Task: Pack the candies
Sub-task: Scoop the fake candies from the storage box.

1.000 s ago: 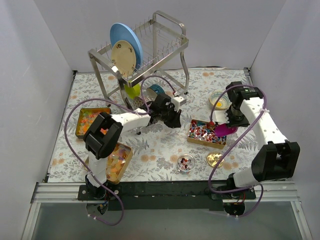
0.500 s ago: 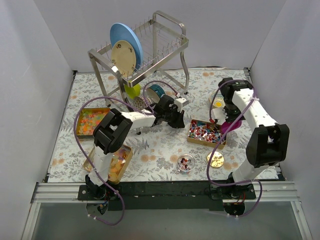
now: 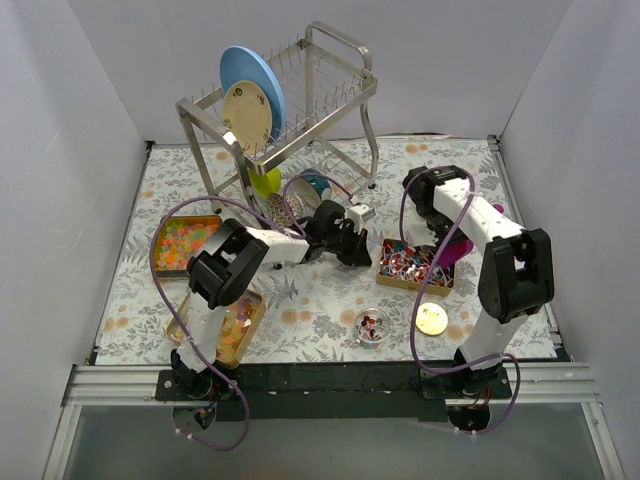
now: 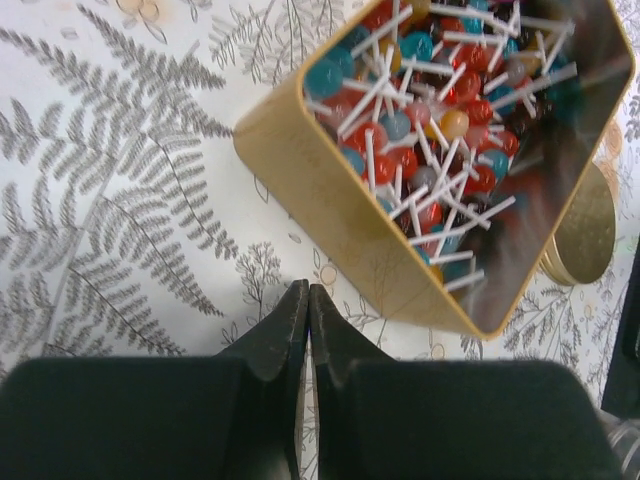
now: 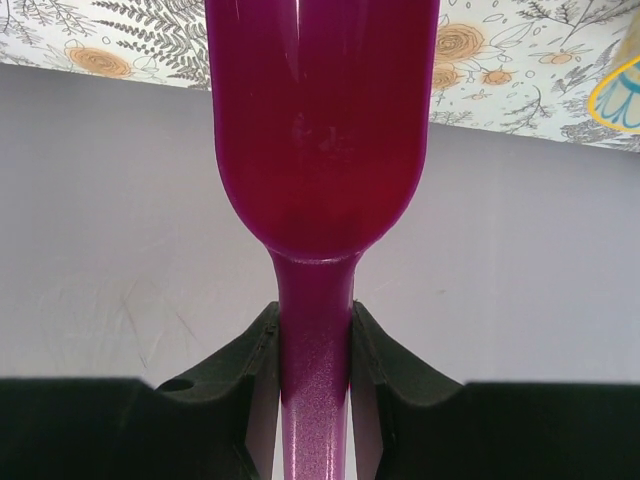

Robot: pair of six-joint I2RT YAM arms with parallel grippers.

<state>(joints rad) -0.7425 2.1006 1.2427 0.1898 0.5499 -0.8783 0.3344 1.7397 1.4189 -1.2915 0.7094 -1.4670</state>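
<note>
Purple scoop [image 5: 320, 150] is pinched by its thin handle in our right gripper [image 5: 315, 350], so the cup end is free to dig. Our left gripper [image 4: 307, 300] is shut tight on nothing. It sits just beside the gold tin [image 4: 340, 215], maybe to steady it. Lots of candies [image 4: 430, 130] on sticks fill that tin. Candy bits lie in a tin [image 3: 186, 219] far left.

Dish rack [image 3: 290, 110] upper centre, plates [image 3: 250, 95] standing in it. Candy bits [image 3: 185, 243] in tray [image 3: 158, 242] at left. Gummies [image 3: 232, 325] in tray [image 3: 258, 318] lower left. Lollipops [image 3: 410, 262] in tin [image 3: 410, 286] right of centre. Below tin: glass jar [image 3: 372, 326], round lid [image 3: 432, 319] just right of it.
</note>
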